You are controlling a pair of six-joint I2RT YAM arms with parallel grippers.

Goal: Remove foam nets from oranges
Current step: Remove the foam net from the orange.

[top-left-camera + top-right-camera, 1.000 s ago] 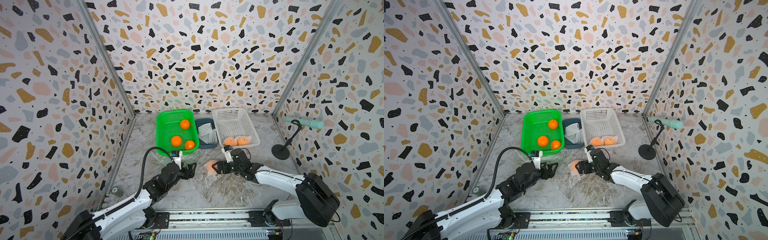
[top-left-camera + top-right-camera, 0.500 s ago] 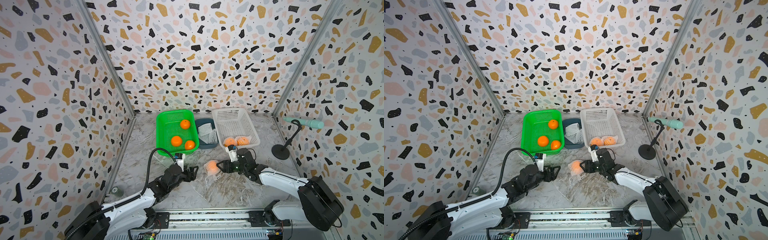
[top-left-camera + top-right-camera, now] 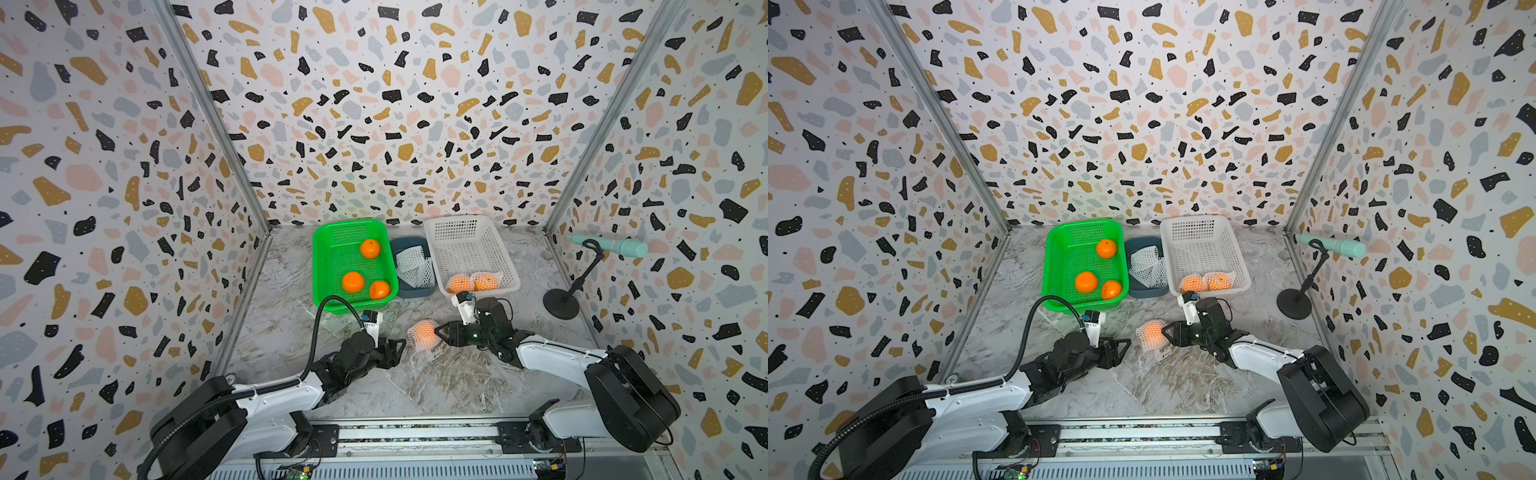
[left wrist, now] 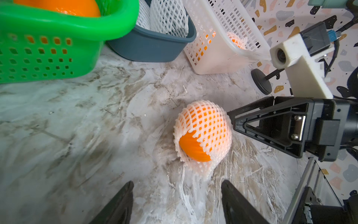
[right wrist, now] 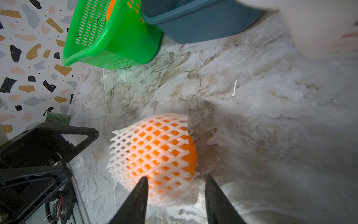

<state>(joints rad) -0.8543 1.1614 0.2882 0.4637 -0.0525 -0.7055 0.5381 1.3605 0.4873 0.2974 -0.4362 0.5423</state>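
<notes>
Netted orange: the netted orange lies on the table, near the middle, on the near side of the baskets and between the two arms.
Right gripper: the right gripper is just at the right of the fruit. Its jaws stand about half open around the loose end of the foam net. A firm pinch is not visible.
Left gripper: the left gripper is a little to the left and nearer, its jaws wide open, holding nothing, apart from the net.
Axis: the sleeve seems to run left to right. Its open mouth, with bare skin showing, faces the left jaws.
Nearer arm: the right one.
Coming move: probably the right jaws pinch the net while the left ones take the fruit.
Progress: three bare oranges are in the green basket. Two wrapped oranges wait in the white basket.
</notes>
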